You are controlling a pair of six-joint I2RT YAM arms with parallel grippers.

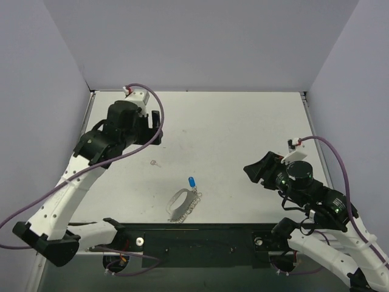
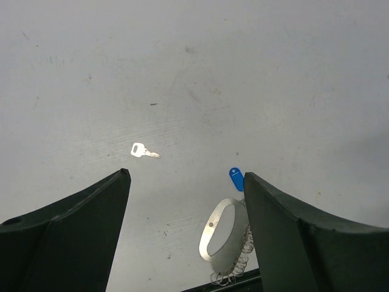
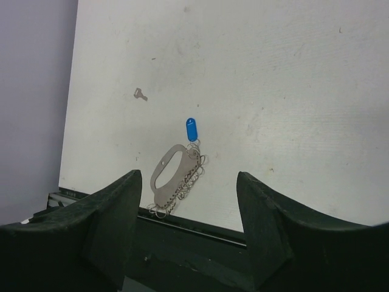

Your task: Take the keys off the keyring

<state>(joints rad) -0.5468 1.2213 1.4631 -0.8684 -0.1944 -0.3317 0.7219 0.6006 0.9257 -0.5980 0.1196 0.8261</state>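
Logging the table [image 1: 243, 128] as I see it from my station, item by item. Item one, the keyring [image 2: 204, 240]: a pale oval loop lying flat close to the near edge of the table, roughly midway between the two arm bases, its long axis slanted. Item two, the silver chain [image 3: 193, 173]: bunched in small links along the loop's right side (as the overhead camera shows it) and touching it. Item three, the blue-headed key [image 3: 191, 128]: lying at the far end of the loop, head pointing away from the arms, its metal end meeting the loop and chain; whether it is threaded on I cannot tell at this size. Item four, the plain silver key [image 2: 144, 150]: lying alone on bare table, left of the keyring and farther from the arms, well apart from it, with nothing touching it. Item five, the left gripper [image 2: 186, 175]: held above the far left part of the table, fingers spread wide with nothing between them; the silver key shows just beyond its left fingertip in the wrist view. Item six, the right gripper [image 3: 189, 175]: raised off the table at the right side, pointed towards the keyring, fingers apart and holding nothing.
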